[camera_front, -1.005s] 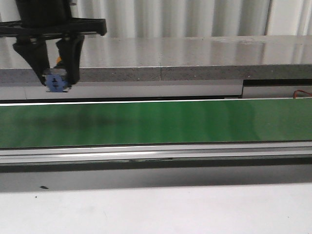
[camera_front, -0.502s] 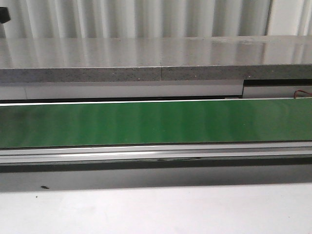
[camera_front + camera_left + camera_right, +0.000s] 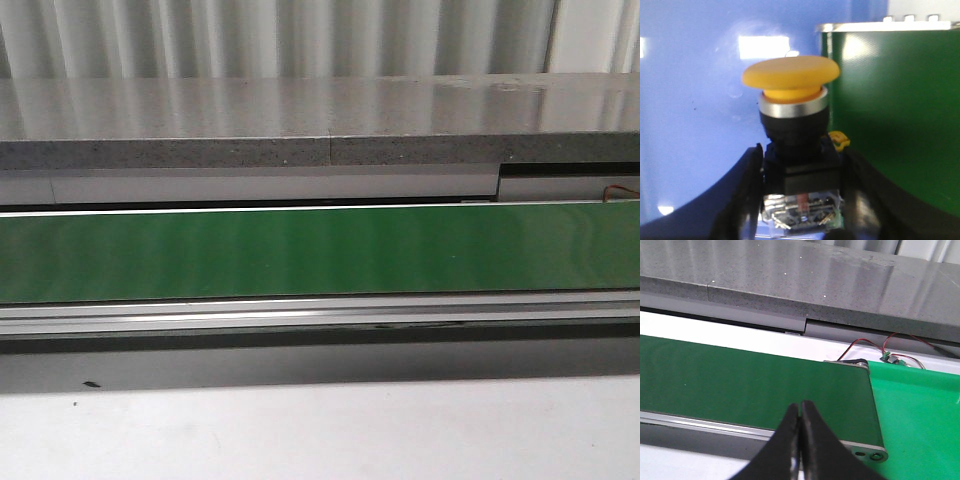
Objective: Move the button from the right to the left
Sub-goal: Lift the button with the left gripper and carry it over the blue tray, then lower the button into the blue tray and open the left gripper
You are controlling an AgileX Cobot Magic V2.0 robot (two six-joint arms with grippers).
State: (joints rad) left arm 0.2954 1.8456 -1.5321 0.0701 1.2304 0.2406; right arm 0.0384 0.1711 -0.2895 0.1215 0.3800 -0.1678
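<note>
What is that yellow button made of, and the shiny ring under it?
The button cap looks like smooth matte plastic: even yellow colour, soft glare. The ring under it seems to be metal or chromed plastic, since it shines silvery. The collar below looks like black plastic.

Green conveyor belt point(image 3: 320, 255), grey stone ledge point(image 3: 300, 120) behind, white tabletop point(image 3: 320, 430)
</note>
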